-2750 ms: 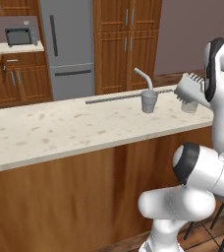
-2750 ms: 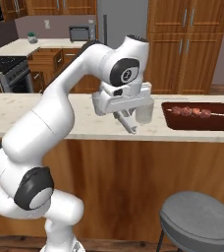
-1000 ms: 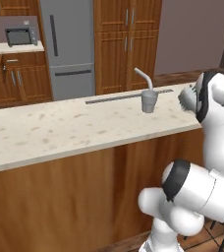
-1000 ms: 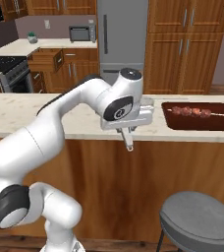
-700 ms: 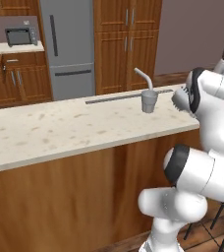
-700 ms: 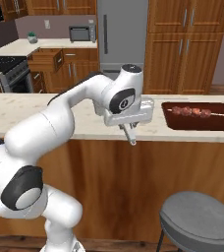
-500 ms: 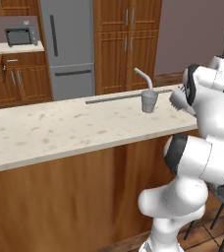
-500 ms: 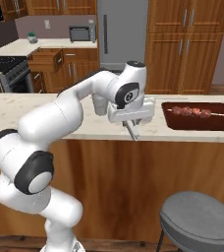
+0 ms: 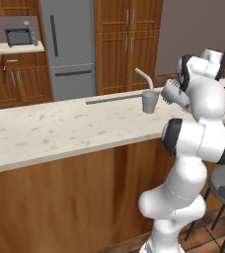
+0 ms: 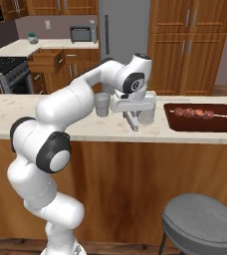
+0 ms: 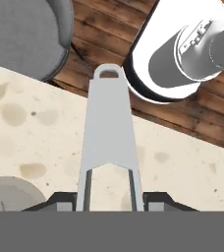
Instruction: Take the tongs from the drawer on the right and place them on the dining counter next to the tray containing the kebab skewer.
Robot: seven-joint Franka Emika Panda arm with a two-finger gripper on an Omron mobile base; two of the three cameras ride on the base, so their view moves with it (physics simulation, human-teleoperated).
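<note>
Jaws pinching the tongs (image 11: pixel 110 142) above the worktop (image 10: pixel 85 130), grey cup (image 10: pixel 102 105) just beside, tray (image 10: pixel 205 122) to the right, stool (image 10: pixel 202 226) below

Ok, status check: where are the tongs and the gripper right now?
Gripper shut on the tongs, over the dining counter. Tray with the kebab skewer just beside. Cup with straw stands close by the hand.

Glossy white rounded arm (image 10: pixel 60 109) segments, dark joint rings, pale boxy hand
</note>
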